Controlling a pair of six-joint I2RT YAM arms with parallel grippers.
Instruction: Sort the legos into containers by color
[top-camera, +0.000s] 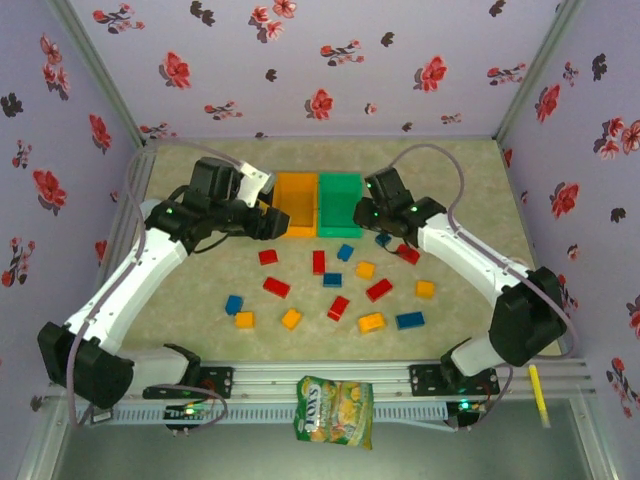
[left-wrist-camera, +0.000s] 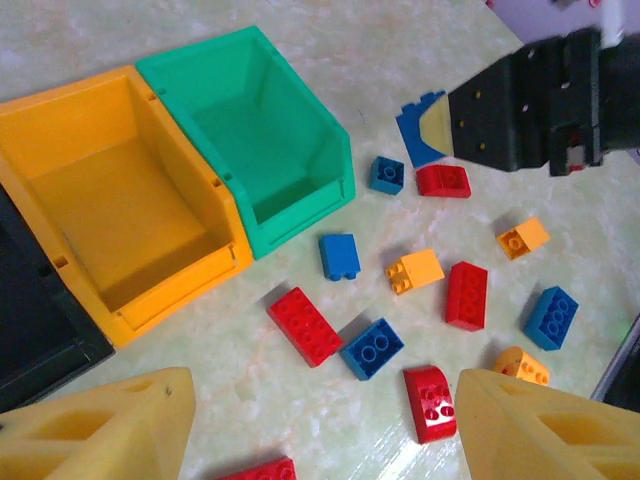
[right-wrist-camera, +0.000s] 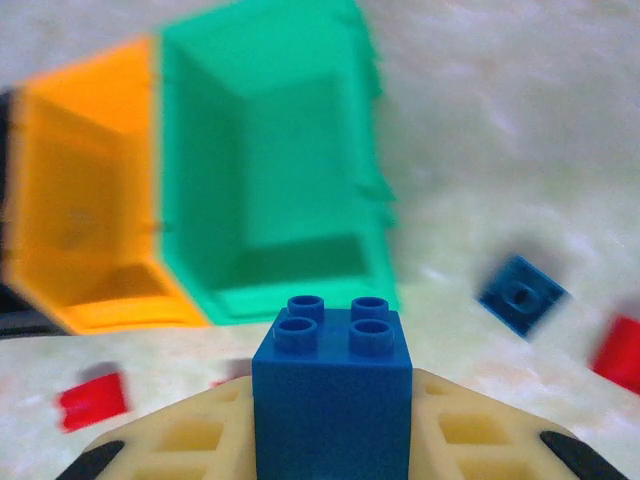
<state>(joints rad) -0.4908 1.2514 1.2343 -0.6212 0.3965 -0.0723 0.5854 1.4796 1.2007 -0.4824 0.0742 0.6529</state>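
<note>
Bright, even light with soft shadows; right wrist view blurred behind the sharp blue brick (right-wrist-camera: 332, 400)

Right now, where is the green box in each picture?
Top external: the green bin sits at the back, in the middle.
Left wrist: upper part, a bit left of centre.
Right wrist: upper part, a bit left of centre, blurred, behind the blue brick.
Shared landmark: the orange bin, joined to the green bin's left side in every view.
</note>
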